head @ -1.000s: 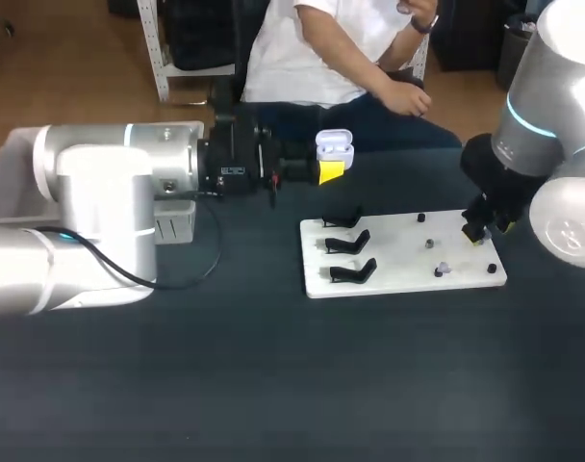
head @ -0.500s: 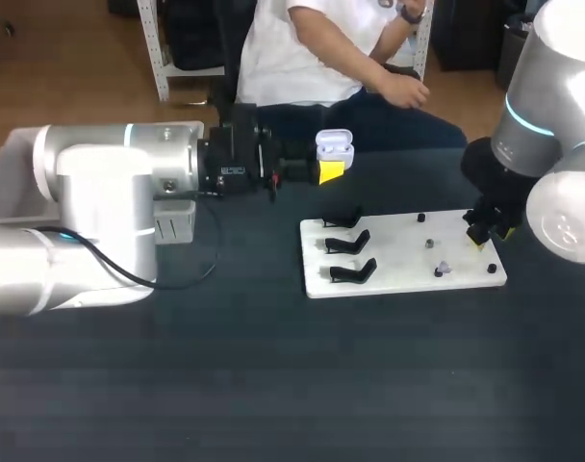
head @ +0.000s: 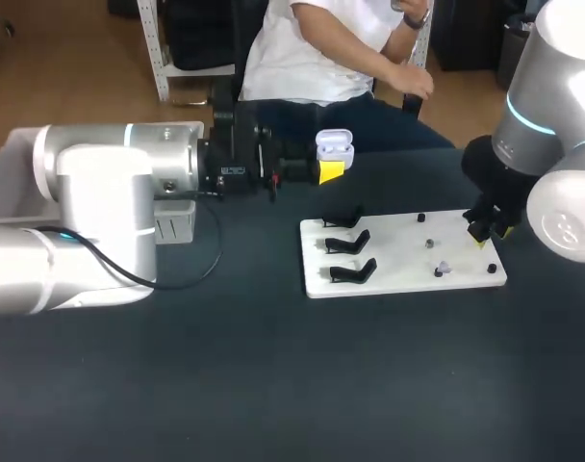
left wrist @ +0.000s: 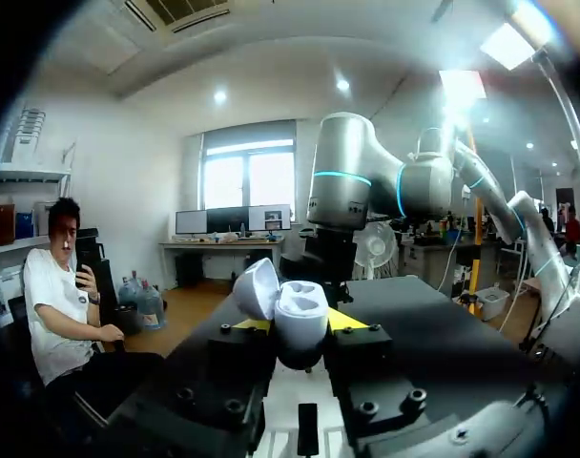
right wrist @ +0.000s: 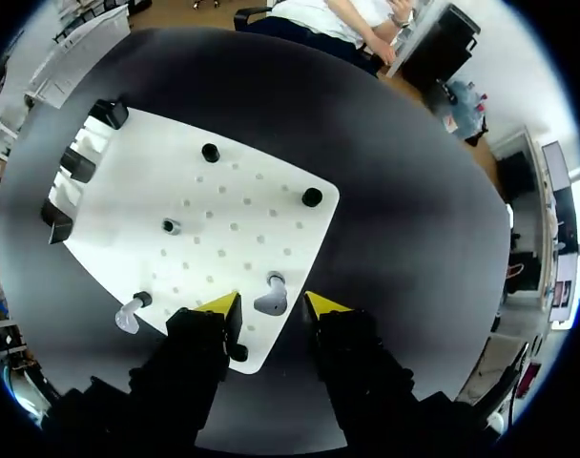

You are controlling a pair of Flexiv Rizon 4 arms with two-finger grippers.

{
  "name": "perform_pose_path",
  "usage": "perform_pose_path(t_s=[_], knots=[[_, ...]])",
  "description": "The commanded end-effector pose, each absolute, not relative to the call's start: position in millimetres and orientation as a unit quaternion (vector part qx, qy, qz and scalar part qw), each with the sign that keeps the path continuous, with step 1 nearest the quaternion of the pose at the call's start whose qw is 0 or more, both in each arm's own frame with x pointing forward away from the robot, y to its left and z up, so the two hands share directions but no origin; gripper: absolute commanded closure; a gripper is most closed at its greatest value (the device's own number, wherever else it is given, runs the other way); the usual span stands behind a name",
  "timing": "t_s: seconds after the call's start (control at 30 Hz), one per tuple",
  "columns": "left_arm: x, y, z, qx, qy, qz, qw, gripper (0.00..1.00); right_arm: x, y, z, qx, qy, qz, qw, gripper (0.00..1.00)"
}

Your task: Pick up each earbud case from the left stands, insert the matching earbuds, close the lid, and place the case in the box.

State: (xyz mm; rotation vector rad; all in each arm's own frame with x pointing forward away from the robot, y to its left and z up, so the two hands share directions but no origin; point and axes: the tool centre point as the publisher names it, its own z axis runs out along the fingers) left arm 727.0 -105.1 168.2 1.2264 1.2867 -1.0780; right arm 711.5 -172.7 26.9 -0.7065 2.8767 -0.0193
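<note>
In the head view, the left gripper point(head: 329, 170) sat in the upper middle of the frame, pinching an open white earbud case point(head: 335, 146). Right of centre lay the white board point(head: 403, 274), with black stands point(head: 348, 243) along its left side. The right gripper point(head: 485, 231) hung over its right edge.

From the left wrist, the earbud case sat clamped between both fingers, lid raised.

From the right wrist, the right gripper's fingers were spread above the board's near edge, with an earbud point(right wrist: 269, 301) lying between them, untouched.

White earbud case point(head: 335, 147); white board point(head: 398, 276) (dotted hole grid), black stands point(head: 350, 241); dark table point(head: 273, 385); yellow fingertips point(right wrist: 221, 303)
</note>
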Motion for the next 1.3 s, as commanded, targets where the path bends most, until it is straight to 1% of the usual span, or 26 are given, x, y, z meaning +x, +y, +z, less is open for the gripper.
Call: perform_pose_path(t_s=[0.03,0.1,0.43,0.57,0.63,0.67,0.7,0.8,1.0,1.2,1.3], knots=[[725,-105,167,0.506,0.533,-0.445,0.511,1.00,711,-172,27,-0.236,0.967,-0.009,0.093,0.62],[725,-105,167,0.506,0.533,-0.445,0.511,1.00,711,-172,27,-0.235,0.968,-0.009,0.092,0.64],[725,-105,167,0.506,0.533,-0.445,0.511,1.00,710,-172,25,-0.235,0.968,-0.007,0.088,0.66],[725,-105,167,0.506,0.533,-0.445,0.511,1.00,710,-172,23,-0.234,0.968,-0.004,0.086,0.71],[725,-105,167,0.506,0.533,-0.445,0.511,1.00,710,-172,23,-0.234,0.968,-0.004,0.086,0.85],[725,-105,167,0.506,0.533,-0.445,0.511,1.00,710,-172,22,-0.234,0.968,-0.004,0.086,0.87],[725,-105,167,0.506,0.533,-0.445,0.511,1.00,710,-172,22,-0.234,0.969,-0.004,0.086,0.88],[725,-105,167,0.506,0.533,-0.445,0.511,1.00,710,-172,21,-0.234,0.969,-0.003,0.084,1.00],[725,-105,167,0.506,0.533,-0.445,0.511,1.00,707,-173,27,-0.229,0.969,-0.006,0.090,1.00],[725,-105,167,0.506,0.533,-0.445,0.511,1.00,695,-171,62,-0.221,0.970,-0.011,0.098,1.00],[725,-105,167,0.506,0.533,-0.445,0.511,1.00,685,-164,81,-0.219,0.972,-0.016,0.087,1.00]])
